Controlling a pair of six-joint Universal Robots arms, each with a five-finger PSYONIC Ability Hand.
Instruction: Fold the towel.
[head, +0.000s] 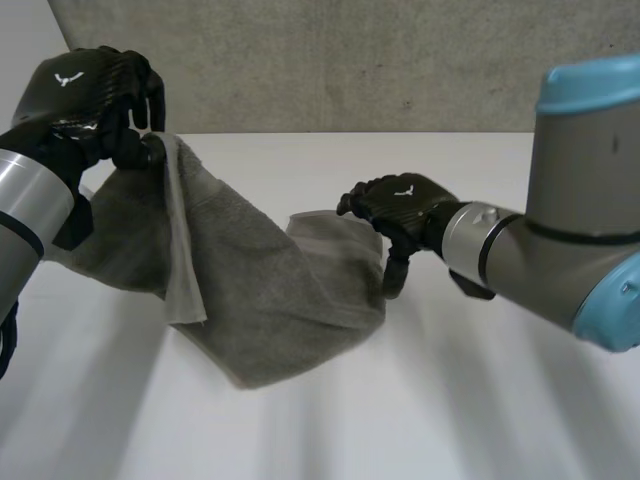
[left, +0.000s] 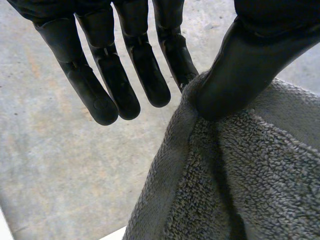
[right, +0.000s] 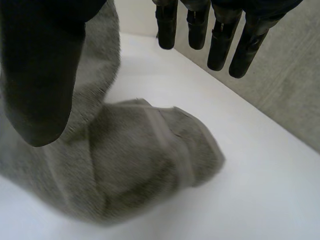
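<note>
Judged towel (head: 280, 300) soft, limp, light, best held at corners; found raised edge pinched by left hand (head: 85, 95) thumb and finger; right hand (head: 400, 205) straight-fingered, empty, beside bunched end near tabletop's (head: 480, 400) far edge.

Soft, diffuse light falls from above on the matte white worktop (head: 500, 420), which is bright across the lower half of the head view. The rough grey wall (head: 350, 60) along the upper edge is evenly lit but dimmer. The grey terry towel (head: 270, 290) at frame centre holds darker shade in its folds and lays a faint, soft-edged shadow under its lower hem. The glossy black left hand (head: 75, 95) at upper left carries small pale highlights, and the light-blue arm cap (head: 590, 85) at upper right has a gentle sheen. In the right wrist view the black right hand (right: 40, 75) is nearly a silhouette against an almost washed-out worktop. In the left wrist view the towel's loops catch the light, with deep shade where the left hand presses them.
</note>
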